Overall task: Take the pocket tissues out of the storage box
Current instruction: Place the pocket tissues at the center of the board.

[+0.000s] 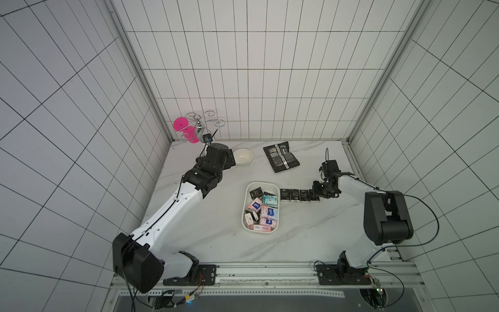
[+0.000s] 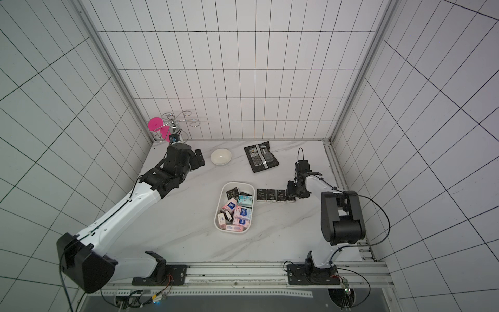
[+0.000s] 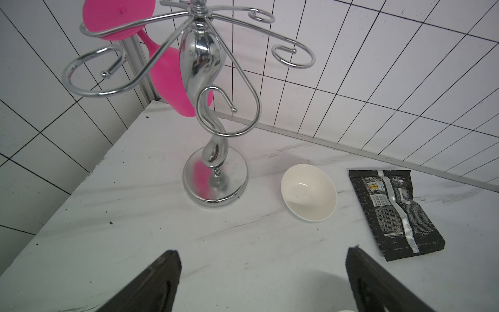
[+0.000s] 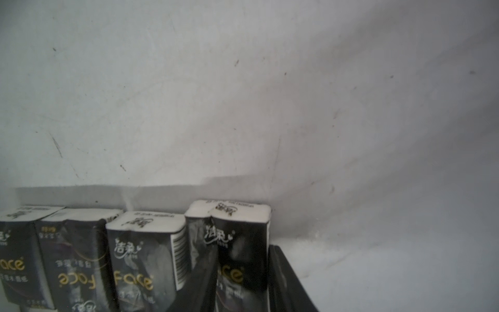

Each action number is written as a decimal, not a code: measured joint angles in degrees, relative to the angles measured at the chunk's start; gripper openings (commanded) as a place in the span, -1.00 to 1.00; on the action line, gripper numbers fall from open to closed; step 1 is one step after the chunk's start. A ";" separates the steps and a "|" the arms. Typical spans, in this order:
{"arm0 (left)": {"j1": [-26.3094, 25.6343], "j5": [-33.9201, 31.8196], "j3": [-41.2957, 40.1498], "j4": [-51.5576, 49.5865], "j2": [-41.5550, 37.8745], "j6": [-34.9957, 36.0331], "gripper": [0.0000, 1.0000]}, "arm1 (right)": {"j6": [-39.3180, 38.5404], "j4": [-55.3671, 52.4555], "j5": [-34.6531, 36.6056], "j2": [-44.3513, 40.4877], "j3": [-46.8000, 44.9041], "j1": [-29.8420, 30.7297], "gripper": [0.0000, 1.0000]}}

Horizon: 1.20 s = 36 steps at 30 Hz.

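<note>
Looking at a shallow white plastic storage box (image 1: 243,213) in the middle of the marble-look tabletop (image 1: 205,237), loaded with small soft pocket tissues (image 1: 266,214): mostly pink-white with blue labels, one teal, a couple black. Just to the right of the box, a row of black "Face" packets (image 1: 294,195) packed side by side on the tabletop, so already out.

Right gripper (image 4: 240,259) parked at the end of that row farthest from the box, fingers clamped on both sides of the last black packet (image 4: 240,237).

Left gripper (image 3: 263,251) well off behind and left of the box, fingers wide apart with nothing between.

Behind the box too: small round white bowl (image 3: 309,195), flat black foil pouch with a silver strip (image 3: 394,210), and a chrome glass rack (image 3: 201,62) with a pink plastic goblet (image 3: 167,78) hanging upside down.
</note>
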 measured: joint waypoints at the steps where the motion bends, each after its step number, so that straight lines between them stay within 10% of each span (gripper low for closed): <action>1: 0.00 0.00 0.00 0.00 0.00 0.02 0.97 | -0.13 -0.02 0.04 0.00 0.00 0.26 -0.33; 22: 0.00 -0.04 0.00 0.11 0.00 0.07 0.97 | 0.42 -2.64 2.95 -8.13 0.28 3.19 -0.08; 36: 0.00 -0.48 0.00 0.02 0.00 0.07 0.97 | 2.56 -0.98 0.96 -9.86 10.25 29.88 -0.02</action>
